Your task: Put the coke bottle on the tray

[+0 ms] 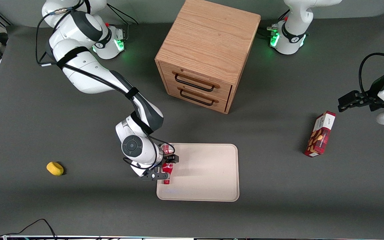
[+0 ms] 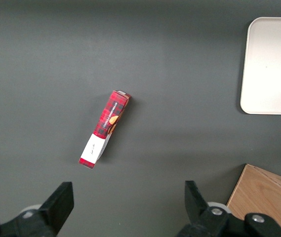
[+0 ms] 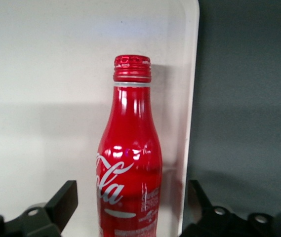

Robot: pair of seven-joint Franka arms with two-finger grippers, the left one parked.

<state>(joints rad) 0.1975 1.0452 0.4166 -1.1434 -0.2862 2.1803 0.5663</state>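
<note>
Since the coke bottle (image 3: 129, 158) already sits on the tray (image 1: 208, 173), you need only withdraw the opened gripper (image 1: 165, 166).

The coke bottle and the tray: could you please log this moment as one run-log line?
gripper: over tray edge, jaws open astride bottle | coke bottle: on tray, by its working-arm-end rim | snack box: on table, toward parked arm's end
</note>
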